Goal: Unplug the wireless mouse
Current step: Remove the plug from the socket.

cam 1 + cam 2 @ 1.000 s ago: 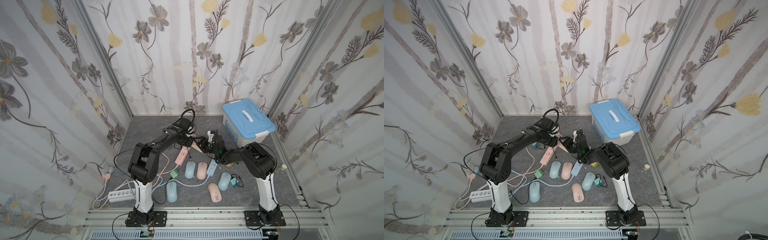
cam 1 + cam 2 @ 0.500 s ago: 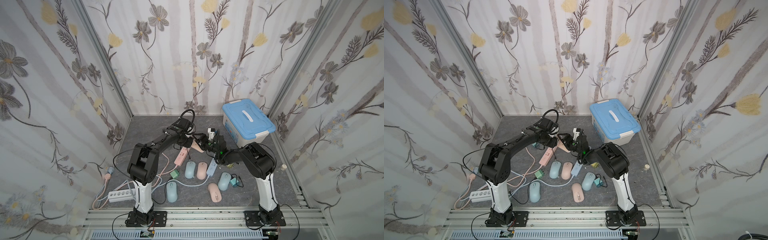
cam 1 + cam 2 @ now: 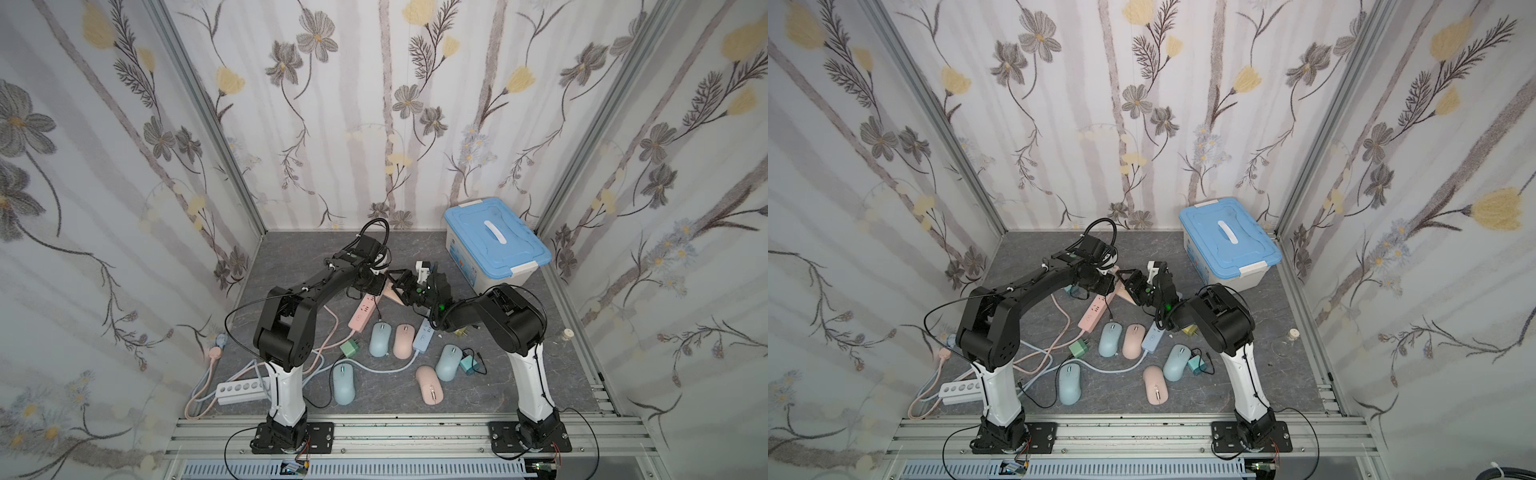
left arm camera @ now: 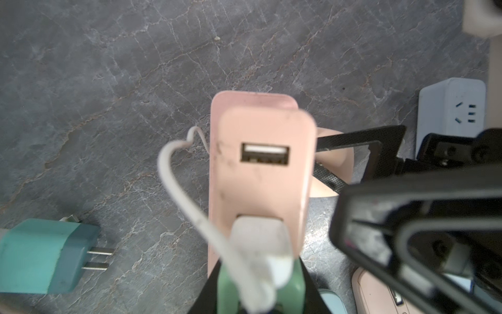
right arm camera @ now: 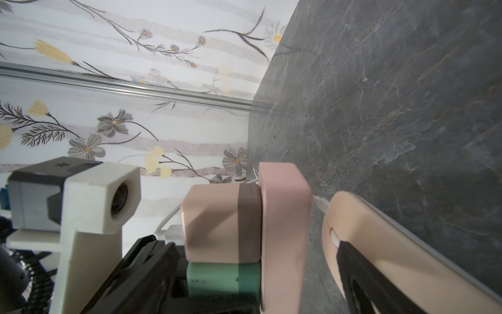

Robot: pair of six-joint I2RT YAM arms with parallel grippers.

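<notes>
Left gripper [image 3: 375, 286] is clamped narrow, seemingly on the green charger [image 5: 222, 280], likely to steady the pink strip [image 5: 282, 217] against a pull. Right gripper [image 4: 334, 159] gapes wide with one finger over the pink mouse [image 5: 394, 239], which lies on the counter at the strip's 2 o'clock. Its cable [image 4: 173, 185] looks plugged in.

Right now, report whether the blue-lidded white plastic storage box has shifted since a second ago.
No. The blue-lidded white plastic storage box keeps its place beside the metal corner post nearest it in both top views.
</notes>
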